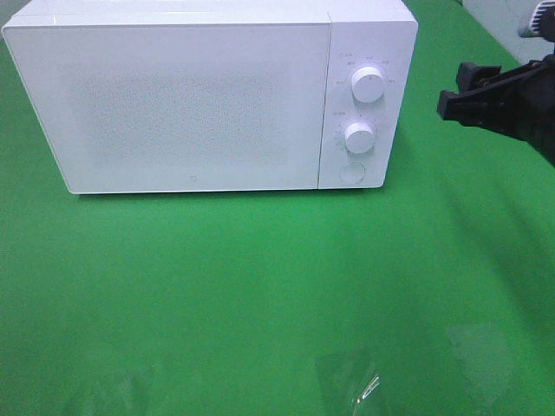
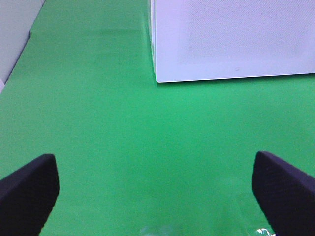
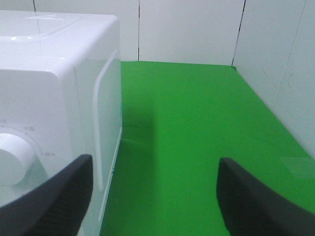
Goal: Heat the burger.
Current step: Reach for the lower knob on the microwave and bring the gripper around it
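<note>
the burger shows in none of the three views, so its place, its heading and its long axis cannot be told. the white microwave (image 1: 199,95) stands on the green tabletop (image 1: 260,286) with its door shut. the door's dotted window is pale and opaque, and nothing inside can be made out. the microwave's long side runs across the exterior view, with the control panel at its right end: an upper knob (image 1: 368,85), a lower knob (image 1: 359,137) and a round button (image 1: 351,172) below them. the right gripper (image 1: 455,91) hangs to the right of that panel, apart from the casing. its fingers (image 3: 49,199) are spread wide with nothing between them, and its wrist view looks past the microwave's right side toward white wall panels (image 3: 192,29). the left gripper (image 2: 157,196) sits low over the tabletop in front of the microwave's left front corner, well apart from it, its fingers (image 2: 29,191) likewise spread wide and holding nothing. near the front edge of the tabletop lies a faint, clear, glinting scrap (image 1: 364,388), too dim to name.
</note>
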Controlling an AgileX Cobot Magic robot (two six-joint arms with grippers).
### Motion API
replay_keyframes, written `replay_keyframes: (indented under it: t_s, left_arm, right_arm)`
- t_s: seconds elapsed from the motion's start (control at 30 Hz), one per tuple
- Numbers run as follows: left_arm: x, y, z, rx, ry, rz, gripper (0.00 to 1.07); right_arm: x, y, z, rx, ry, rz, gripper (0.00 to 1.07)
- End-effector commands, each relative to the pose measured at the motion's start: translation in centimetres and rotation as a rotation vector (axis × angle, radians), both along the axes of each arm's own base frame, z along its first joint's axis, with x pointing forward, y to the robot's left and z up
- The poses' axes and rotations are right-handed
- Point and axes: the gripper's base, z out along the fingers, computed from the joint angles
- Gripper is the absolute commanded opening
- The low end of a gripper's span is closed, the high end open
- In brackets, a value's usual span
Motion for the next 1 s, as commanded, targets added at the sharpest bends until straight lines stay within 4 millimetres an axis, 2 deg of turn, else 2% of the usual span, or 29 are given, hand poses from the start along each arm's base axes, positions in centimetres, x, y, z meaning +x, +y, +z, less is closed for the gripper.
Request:
replay_keyframes:
  t_s: [0.03, 0.07, 0.17, 0.23, 0.33, 0.67, 0.83, 0.9, 0.97, 1.0]
  left_arm:
    - [-0.3, 0.0, 0.0, -0.007, -0.028, 0.002, 1.00]
    - [-0.3, 0.0, 0.0, -0.007, -0.028, 0.002, 1.00]
    - [-0.3, 0.0, 0.0, -0.007, -0.028, 0.002, 1.00]
    - [-0.3, 0.0, 0.0, -0.007, -0.028, 0.002, 1.00]
    - [-0.3, 0.0, 0.0, -0.007, -0.028, 0.002, 1.00]
    - [-0.3, 0.0, 0.0, -0.007, -0.028, 0.002, 1.00]
    - [-0.3, 0.0, 0.0, -0.007, -0.028, 0.002, 1.00]
    - [-0.3, 0.0, 0.0, -0.007, -0.028, 0.002, 1.00]
    - [-0.3, 0.0, 0.0, -0.007, -0.028, 0.002, 1.00]
    - [-0.3, 0.0, 0.0, -0.007, -0.028, 0.002, 1.00]
  right_arm:
    - [-0.3, 1.0, -0.2, -0.034, -0.029, -0.014, 0.70]
    - [-0.6, 2.0, -0.5, -0.039, -0.037, -0.014, 0.70]
    - [-0.8, 3.0, -0.8, -0.033, -0.043, -0.012, 0.70]
    - [-1.5, 4.7, -1.5, -0.029, -0.051, 0.001, 0.70]
    - [-1.6, 5.1, -1.7, -0.028, -0.054, -0.001, 0.70]
    - [-3.2, 8.3, -4.2, -0.065, -0.057, 0.024, 0.70]
    - [-3.1, 8.4, -4.7, -0.044, -0.040, 0.025, 0.70]
    - [-3.1, 8.4, -4.9, -0.041, -0.031, 0.021, 0.74]
    - [-3.1, 8.2, -5.3, -0.035, 0.003, -0.001, 0.84]
    - [-3.1, 8.2, -5.3, -0.035, 0.003, -0.001, 0.84]
